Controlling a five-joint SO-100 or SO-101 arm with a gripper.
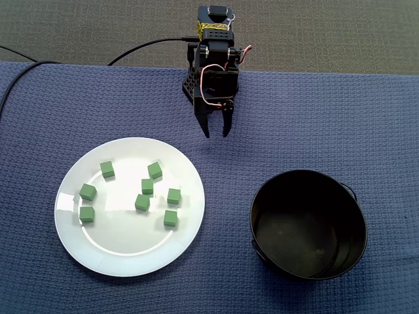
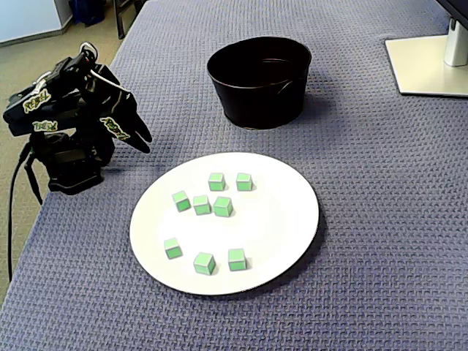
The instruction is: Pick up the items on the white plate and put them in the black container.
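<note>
The jaws of a small black arm [image 1: 213, 72] hang slightly parted and empty, their tips pointing down at the blue-clothed table [image 1: 340, 118] with nothing between them. In the fixed view from above, the arm sits folded at the far edge of the table, its tips well apart from both the dish and the pot. A black cable [image 1: 144, 46] trails off from its base to the left.

Nearest the jaws, below and to the left in that view, lies the white plate [image 1: 124, 252]. It carries eight green cubes [image 1: 142, 202], all loose on its surface: three toward the left rim, the rest gathered nearer the middle and right, none of them stacked. In the fixed view from the side, the same eight cubes [image 2: 223, 206] sit in two loose groups, five toward the far half of the plate [image 2: 281, 219] and three toward the near edge.

To the right of the plate in the view from above stands the black container [image 1: 258, 216], upright and apart from the plate, with nothing seen inside. The side view shows it [image 2: 256, 106] beyond the plate, with a thin wire handle folded against its wall. A white stand base [image 2: 428, 66] rests on the cloth at the far right corner.
</note>
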